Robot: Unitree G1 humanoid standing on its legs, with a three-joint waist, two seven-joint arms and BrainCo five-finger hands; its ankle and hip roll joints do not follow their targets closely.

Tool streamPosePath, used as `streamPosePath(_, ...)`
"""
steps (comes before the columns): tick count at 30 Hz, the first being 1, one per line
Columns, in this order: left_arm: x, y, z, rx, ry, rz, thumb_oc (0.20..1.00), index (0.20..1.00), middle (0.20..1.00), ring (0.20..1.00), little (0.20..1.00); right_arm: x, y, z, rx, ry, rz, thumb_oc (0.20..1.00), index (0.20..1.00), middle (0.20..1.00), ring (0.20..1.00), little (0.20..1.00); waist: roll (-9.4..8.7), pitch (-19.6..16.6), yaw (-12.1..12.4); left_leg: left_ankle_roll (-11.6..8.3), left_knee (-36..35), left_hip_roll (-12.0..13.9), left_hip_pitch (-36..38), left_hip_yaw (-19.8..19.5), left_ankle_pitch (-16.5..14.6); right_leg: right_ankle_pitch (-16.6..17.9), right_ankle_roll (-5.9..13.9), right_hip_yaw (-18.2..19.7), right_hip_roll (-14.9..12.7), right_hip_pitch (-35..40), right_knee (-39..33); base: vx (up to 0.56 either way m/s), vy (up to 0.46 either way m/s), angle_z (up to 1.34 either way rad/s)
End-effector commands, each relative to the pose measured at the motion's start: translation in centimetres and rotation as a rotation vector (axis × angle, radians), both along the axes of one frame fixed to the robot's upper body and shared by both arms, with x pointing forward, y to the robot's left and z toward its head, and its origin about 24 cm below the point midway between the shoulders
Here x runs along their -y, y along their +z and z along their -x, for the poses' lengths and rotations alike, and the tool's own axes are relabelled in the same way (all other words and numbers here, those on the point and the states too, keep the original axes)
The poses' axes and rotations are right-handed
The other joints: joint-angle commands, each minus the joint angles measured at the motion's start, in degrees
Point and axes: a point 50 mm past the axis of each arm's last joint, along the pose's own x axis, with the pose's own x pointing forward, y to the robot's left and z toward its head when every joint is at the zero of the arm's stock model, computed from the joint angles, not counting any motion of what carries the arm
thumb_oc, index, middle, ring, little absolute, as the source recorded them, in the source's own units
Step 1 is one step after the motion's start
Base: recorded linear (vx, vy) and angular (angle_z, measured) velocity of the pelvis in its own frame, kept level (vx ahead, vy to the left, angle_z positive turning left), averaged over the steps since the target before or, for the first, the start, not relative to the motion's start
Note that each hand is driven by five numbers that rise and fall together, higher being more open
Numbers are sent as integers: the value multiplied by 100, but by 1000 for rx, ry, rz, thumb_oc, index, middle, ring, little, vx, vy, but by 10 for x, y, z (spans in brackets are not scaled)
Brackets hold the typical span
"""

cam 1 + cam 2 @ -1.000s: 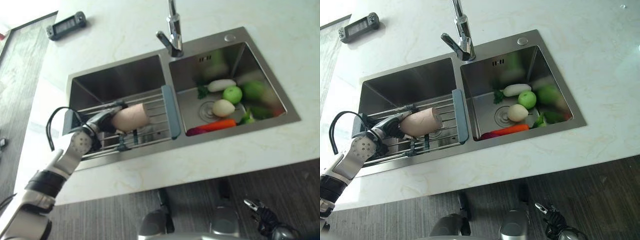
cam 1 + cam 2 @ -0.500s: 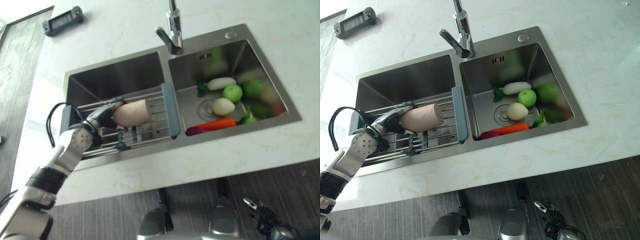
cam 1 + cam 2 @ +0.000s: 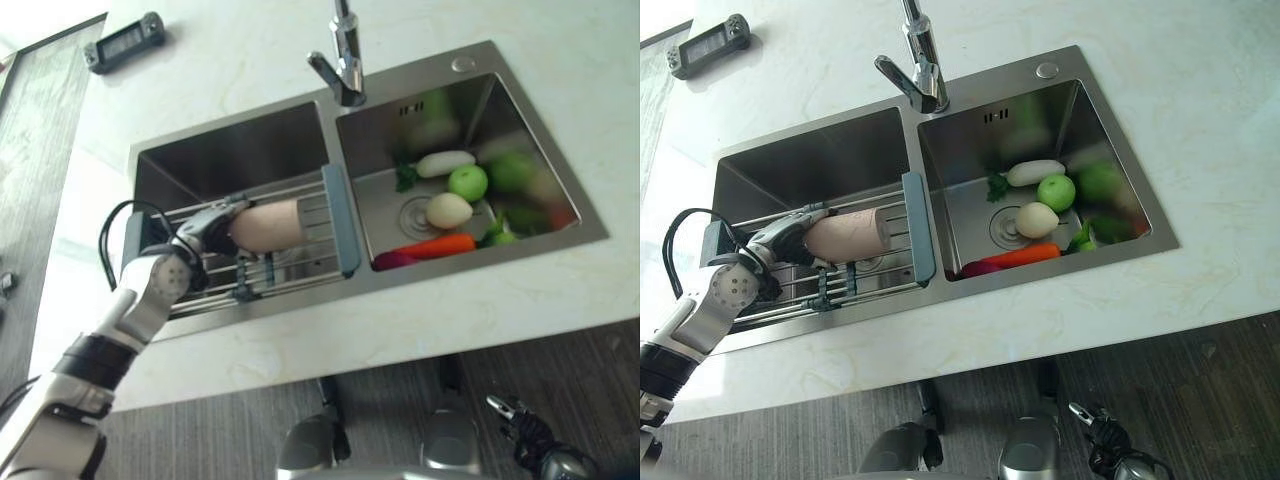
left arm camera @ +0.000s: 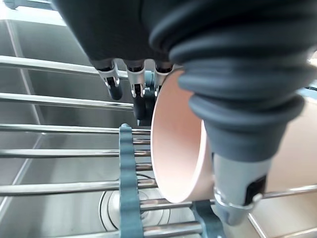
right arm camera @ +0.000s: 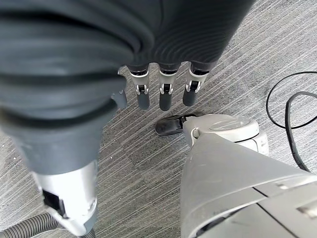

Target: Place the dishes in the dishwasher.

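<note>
- Since the earlier pictures, the robot's left hand point(image 3: 780, 240) has pushed the pale pink, smooth, cylinder-shaped cup point(image 3: 845, 236) a little further toward the grey plastic end bar point(image 3: 919, 228) of the rack; the cup's far end now lies just beside that bar.
- Everything else in the sink keeps its place; the slight shift of the whole scene comes from the camera.
- That left hand reaches in from the robot's left, over the left basin of the stainless steel double sink point(image 3: 240, 145).
- Its fingers point(image 4: 115, 85) and thumb are spread open at the cup and do not grip it, with the cup lying on its side.
- From the wrist camera, the cup's round rim point(image 4: 177, 144) shows close up, above the metal bars.
- The cup sits over the silver wire drying rack point(image 3: 290, 275), which spans the left basin; whether it touches the wires cannot be told.
- A chrome tap point(image 3: 916, 62) stands behind the divider between the two basins.
- In the right basin lie a white radish point(image 3: 445, 163), a green apple point(image 3: 467, 183), a pale round onion point(image 3: 448, 211), an orange carrot point(image 3: 438, 246) and some leafy greens point(image 3: 512, 180).
- A small dark handheld device point(image 3: 124, 42) lies on the white marble counter point(image 3: 400, 325), well apart from the sink.
- The right hand point(image 5: 158, 84) hangs low over grey wood-grain floor point(image 5: 277, 54), its fingers straight and relaxed, holding nothing.
</note>
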Motion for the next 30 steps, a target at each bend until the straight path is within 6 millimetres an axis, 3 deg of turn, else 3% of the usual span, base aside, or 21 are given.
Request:
streamPosePath(1, -16, 31, -6, 78, 91, -76, 1000, 1000, 1000, 1000, 1000, -11, 3, -16, 67, -8, -18, 1000, 1000, 1000, 1000, 1000, -135, 42, -34, 53, 26, -149, -18, -406, -672, -694, 332, 162, -131, -42, 534, 0, 0, 0)
streamPosePath(15, -9, 43, -7, -24, 59, -191, 1000, 1000, 1000, 1000, 1000, -2, 5, -13, 61, -38, -4, 1000, 1000, 1000, 1000, 1000, 73, -18, -115, 19, 3, -149, 34, -286, -667, -621, 332, 120, -182, 28, 394, -7, -2, 0)
streamPosePath(30, 9, 44, -17, -64, 10, -217, 1000, 1000, 1000, 1000, 1000, -3, 4, -10, 50, -38, -9, 1000, 1000, 1000, 1000, 1000, 121, -22, -264, 16, 3, -143, 85, -197, -675, -571, 332, 199, -185, 64, 317, 2, -1, 0)
